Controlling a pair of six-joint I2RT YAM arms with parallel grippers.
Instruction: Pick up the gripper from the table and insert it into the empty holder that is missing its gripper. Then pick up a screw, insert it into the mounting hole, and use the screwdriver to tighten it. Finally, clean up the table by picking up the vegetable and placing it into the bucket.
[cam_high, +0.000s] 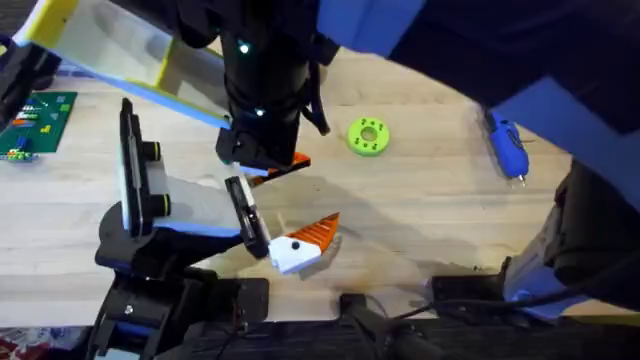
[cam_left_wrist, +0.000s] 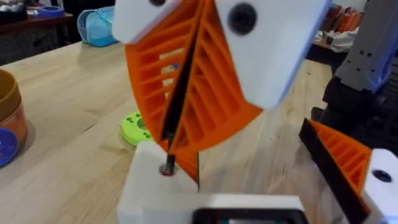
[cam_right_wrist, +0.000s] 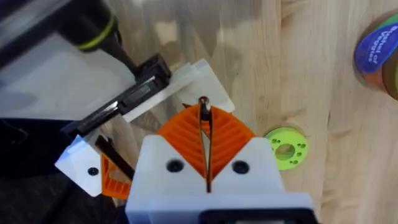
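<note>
Gripper (cam_high: 298, 248) looks seated at holder (cam_high: 244, 212), near centre. Right gripper (cam_right_wrist: 204, 118) is clamped on a screw (cam_right_wrist: 203, 102), tip at the mounting hole (cam_left_wrist: 166, 168). Left arm's grip is open. Screwdriver (cam_high: 507, 146) lies far right. Tightening and the vegetable remain.

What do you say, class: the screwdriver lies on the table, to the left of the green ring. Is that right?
Not quite. The screwdriver does lie on the table, but to the right of the green ring, not the left. The overhead view shows it.
</note>
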